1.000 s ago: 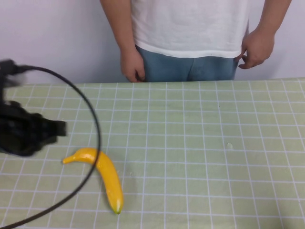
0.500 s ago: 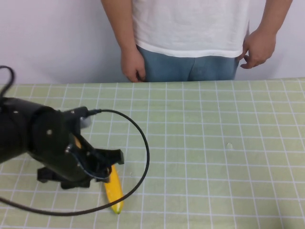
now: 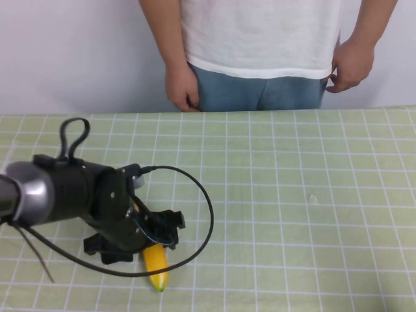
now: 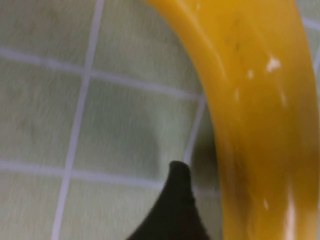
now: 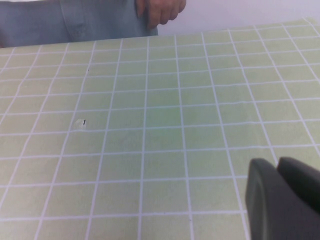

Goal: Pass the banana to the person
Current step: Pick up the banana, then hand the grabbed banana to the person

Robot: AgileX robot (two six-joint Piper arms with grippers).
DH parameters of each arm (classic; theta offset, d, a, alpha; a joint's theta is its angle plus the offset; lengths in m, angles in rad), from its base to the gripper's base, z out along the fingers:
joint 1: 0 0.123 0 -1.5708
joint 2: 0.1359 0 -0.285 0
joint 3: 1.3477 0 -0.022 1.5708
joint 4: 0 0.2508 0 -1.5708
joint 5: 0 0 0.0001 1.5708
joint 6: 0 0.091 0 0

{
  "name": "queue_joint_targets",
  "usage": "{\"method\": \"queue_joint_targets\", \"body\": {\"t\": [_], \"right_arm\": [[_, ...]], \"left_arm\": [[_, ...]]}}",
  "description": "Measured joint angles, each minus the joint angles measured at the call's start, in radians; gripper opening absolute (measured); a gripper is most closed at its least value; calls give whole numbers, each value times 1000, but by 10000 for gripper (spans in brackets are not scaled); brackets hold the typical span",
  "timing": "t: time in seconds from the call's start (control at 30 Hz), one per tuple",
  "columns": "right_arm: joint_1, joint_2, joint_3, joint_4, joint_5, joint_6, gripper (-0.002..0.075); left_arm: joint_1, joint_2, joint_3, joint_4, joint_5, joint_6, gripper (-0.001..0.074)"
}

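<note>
The yellow banana (image 3: 155, 263) lies on the green grid table (image 3: 292, 162) at the front left, and only its near end shows from under my left arm. My left gripper (image 3: 146, 237) is low over the banana's middle. In the left wrist view the banana (image 4: 250, 100) fills the space beside one dark fingertip (image 4: 177, 195), which stands a little apart from it; the other finger is out of view. The person (image 3: 260, 39) stands behind the far table edge with both hands down. My right gripper (image 5: 276, 167) is shut and empty, well above bare table, and is out of the high view.
A black cable (image 3: 203, 214) loops from my left arm over the table to the right of the banana. A small pale speck (image 3: 312, 197) lies right of centre. The person's hand (image 5: 160, 10) hangs at the far edge.
My left arm has swung in from the far left, turned and dropped onto the banana, covering its upper part. The banana and the person have not moved.
</note>
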Motion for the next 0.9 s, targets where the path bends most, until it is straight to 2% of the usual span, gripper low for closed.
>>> {"method": "queue_joint_targets", "body": {"t": [0.1,0.23,0.47,0.63,0.9], "right_arm": [[0,0,0,0,0,0,-7],[0,0,0,0,0,0,-7],[0,0,0,0,0,0,-8],[0,0,0,0,0,0,-7],[0,0,0,0,0,0,-7]], "left_arm": [[0,39,-2,-2,-38,21,492],[0,51,-2,-4,-45,101,275],[0,19,-5,-1,49,351,283],[0,-89,-49,126,165,533,283],[0,-337,-185,390,210,562,283]]}}
